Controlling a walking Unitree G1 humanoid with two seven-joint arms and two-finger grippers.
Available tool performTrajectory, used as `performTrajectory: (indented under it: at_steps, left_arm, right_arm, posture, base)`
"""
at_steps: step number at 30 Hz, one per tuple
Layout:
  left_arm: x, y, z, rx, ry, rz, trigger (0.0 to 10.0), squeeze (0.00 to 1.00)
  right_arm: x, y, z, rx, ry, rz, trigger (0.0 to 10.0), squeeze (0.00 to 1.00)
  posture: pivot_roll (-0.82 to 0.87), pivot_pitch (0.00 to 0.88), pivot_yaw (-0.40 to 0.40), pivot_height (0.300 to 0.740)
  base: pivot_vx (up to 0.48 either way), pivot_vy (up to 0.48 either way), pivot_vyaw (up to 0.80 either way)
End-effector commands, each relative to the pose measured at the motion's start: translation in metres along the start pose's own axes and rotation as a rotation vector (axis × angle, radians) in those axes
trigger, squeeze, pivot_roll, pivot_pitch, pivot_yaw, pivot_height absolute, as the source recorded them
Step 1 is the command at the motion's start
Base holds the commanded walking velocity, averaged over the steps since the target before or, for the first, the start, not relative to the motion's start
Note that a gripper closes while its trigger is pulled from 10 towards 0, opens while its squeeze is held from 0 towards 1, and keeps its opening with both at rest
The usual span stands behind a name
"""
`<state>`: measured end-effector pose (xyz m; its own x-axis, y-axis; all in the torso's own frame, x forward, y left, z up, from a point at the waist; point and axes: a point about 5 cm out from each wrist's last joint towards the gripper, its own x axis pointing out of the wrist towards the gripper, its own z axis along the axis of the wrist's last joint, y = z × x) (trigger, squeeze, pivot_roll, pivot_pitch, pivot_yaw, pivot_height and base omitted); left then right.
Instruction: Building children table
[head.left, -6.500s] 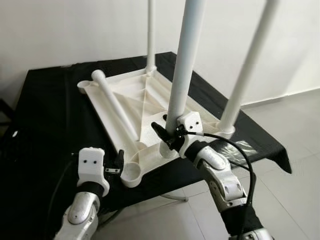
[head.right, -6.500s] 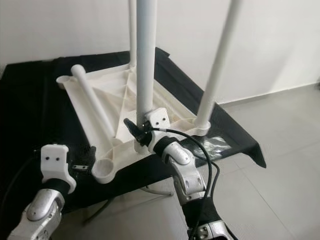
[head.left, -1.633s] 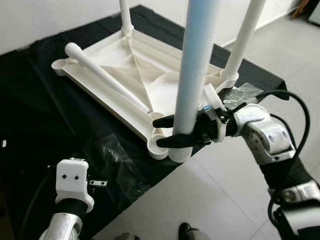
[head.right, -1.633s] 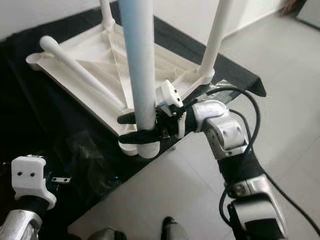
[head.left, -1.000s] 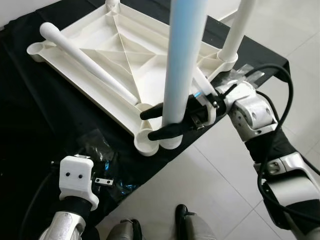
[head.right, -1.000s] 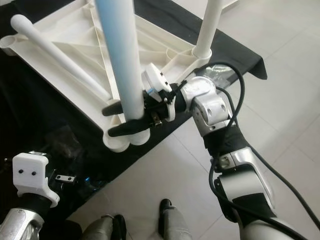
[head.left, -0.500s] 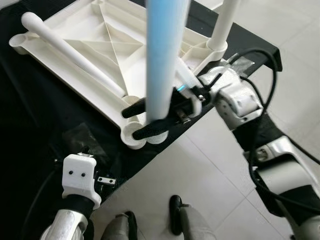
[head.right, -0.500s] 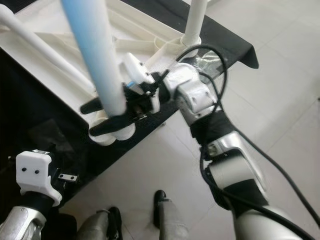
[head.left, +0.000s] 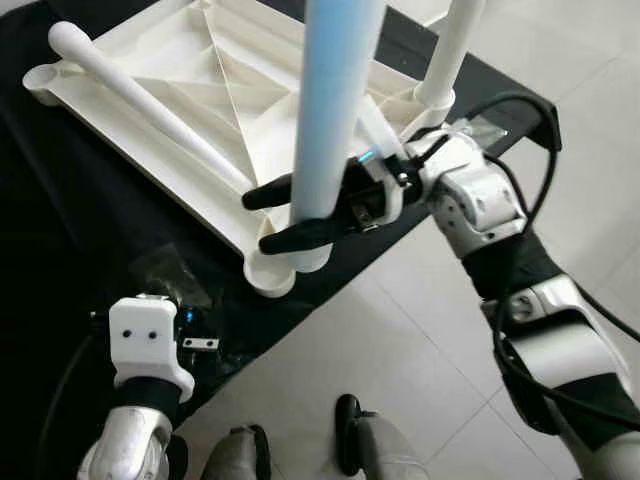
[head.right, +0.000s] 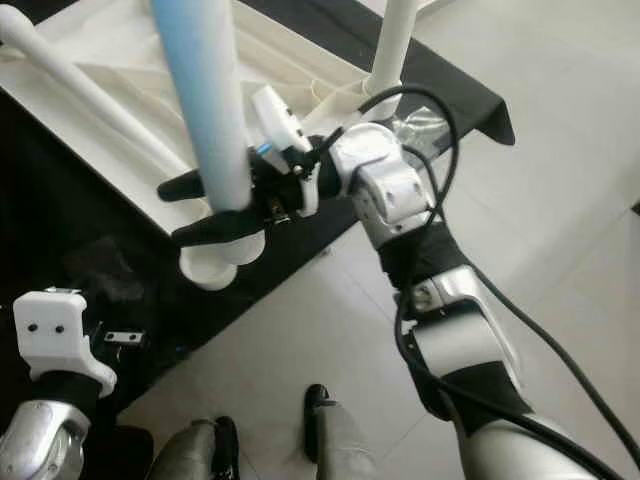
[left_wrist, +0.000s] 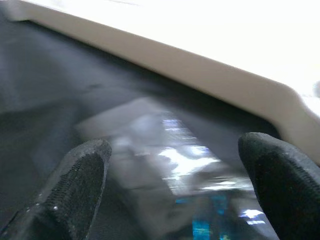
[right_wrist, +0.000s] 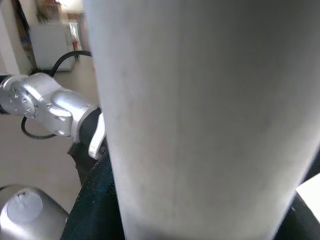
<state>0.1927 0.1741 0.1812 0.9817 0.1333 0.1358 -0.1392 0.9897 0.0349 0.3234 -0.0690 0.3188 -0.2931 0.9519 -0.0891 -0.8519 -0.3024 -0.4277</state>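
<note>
Left eye view: right gripper (head.left: 283, 214) fingers clamp upright white leg (head.left: 330, 110) at upturned tabletop (head.left: 150, 100) corner on black-draped worktop (head.left: 60, 240) over pale tile floor (head.left: 420, 340); left gripper (left_wrist: 175, 185) fingers wide above plastic bag (left_wrist: 165, 165).

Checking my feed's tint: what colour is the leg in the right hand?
White, with a bluish cast: the leg, clearest in the left eye view.

We see open floor (head.left: 420, 330) at 5 o'clock, while the upturned tabletop and a leg (head.left: 335, 110) lying across it block 10 o'clock.
</note>
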Motion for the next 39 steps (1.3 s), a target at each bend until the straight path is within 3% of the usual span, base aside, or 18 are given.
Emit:
performTrajectory:
  at_steps: [1, 9, 19, 28, 39]
  left_arm:
    - [0.002, 0.007, -0.004, 0.007, 0.010, 0.041, 10.0, 0.00]
    - [0.001, -0.005, -0.004, 0.008, 0.006, -0.024, 10.0, 0.00]
    - [-0.007, -0.002, -0.006, 0.036, 0.033, -0.032, 10.0, 0.00]
    - [-0.018, -0.001, -0.009, 0.029, 0.082, -0.052, 10.0, 0.00]
    - [-0.026, -0.002, -0.005, 0.027, 0.094, -0.080, 10.0, 0.00]
  right_arm:
    - [0.001, 0.003, 0.004, -0.024, -0.002, 0.025, 10.0, 0.00]
    - [-0.006, 0.004, 0.002, -0.027, 0.061, 0.062, 10.0, 0.00]
    - [-0.009, 0.018, -0.010, 0.038, 0.103, 0.099, 10.0, 0.00]
    - [-0.017, 0.015, -0.024, 0.095, 0.125, 0.061, 10.0, 0.00]
    - [-0.013, 0.010, -0.022, 0.085, 0.146, 0.090, 10.0, 0.00]
  posture:
    - [0.03, 0.256, -0.050, 0.740]
    - [0.03, 0.246, -0.041, 0.740]
    - [0.04, 0.280, -0.033, 0.740]
    - [0.04, 0.341, -0.006, 0.740]
    - [0.05, 0.383, 0.006, 0.740]
  base:
    - [0.000, 0.000, 0.00]
    - [0.000, 0.000, 0.00]
    - [0.000, 0.000, 0.00]
    - [0.000, 0.000, 0.00]
    - [0.000, 0.000, 0.00]
